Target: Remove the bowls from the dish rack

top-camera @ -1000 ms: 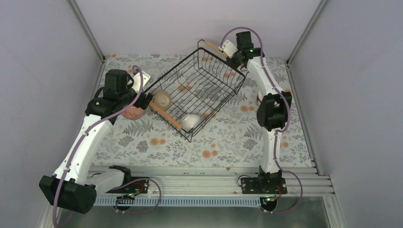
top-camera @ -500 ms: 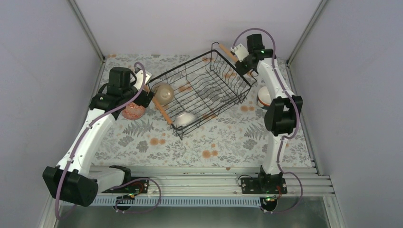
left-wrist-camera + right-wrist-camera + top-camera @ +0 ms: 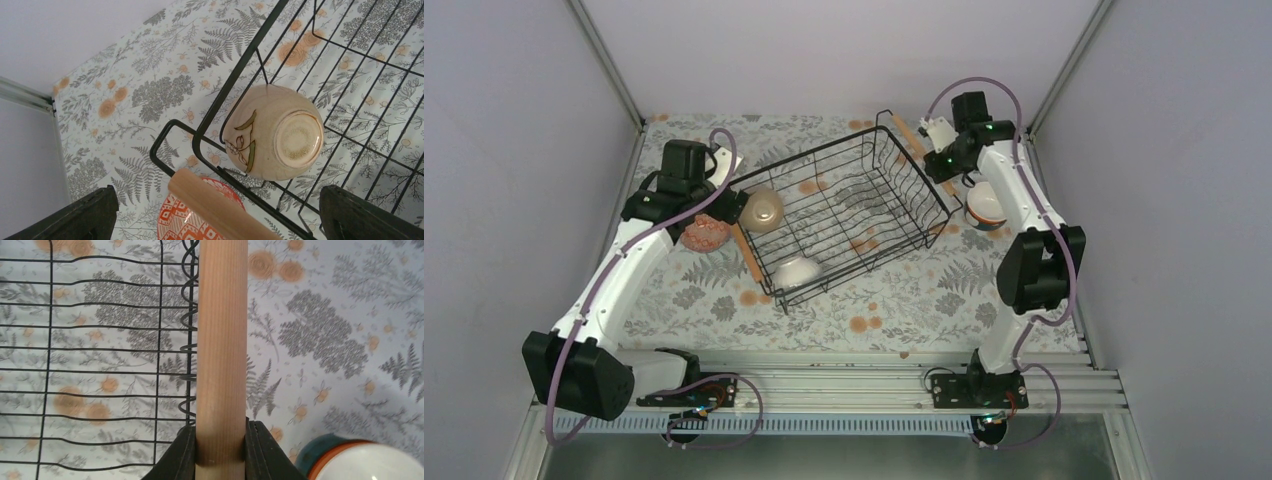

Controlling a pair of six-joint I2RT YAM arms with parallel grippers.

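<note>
The black wire dish rack [image 3: 854, 200] sits at an angle in the middle of the table. A beige bowl [image 3: 762, 208] and a white bowl [image 3: 796, 270] are inside it. In the left wrist view the beige bowl [image 3: 272, 131] lies tipped against the rack's corner wires [image 3: 235, 75]. My left gripper [image 3: 220, 222] is open over the rack's near wooden handle [image 3: 215, 205] and the orange bowl [image 3: 192, 227] on the table. My right gripper [image 3: 221, 455] is shut on the far wooden handle [image 3: 221, 340]. The teal bowl with white interior is on the table right of the rack.
The orange bowl [image 3: 704, 233] stands on the table left of the rack. A teal bowl with white interior [image 3: 986, 205] stands on the table right of the rack, beside my right arm; it also shows in the right wrist view [image 3: 360, 460]. Enclosure walls ring the floral table.
My right gripper has pulled the far handle to the right and nearer, turning the rack. The two bowls moved with it. My left gripper shifted slightly toward the rack's left corner.
</note>
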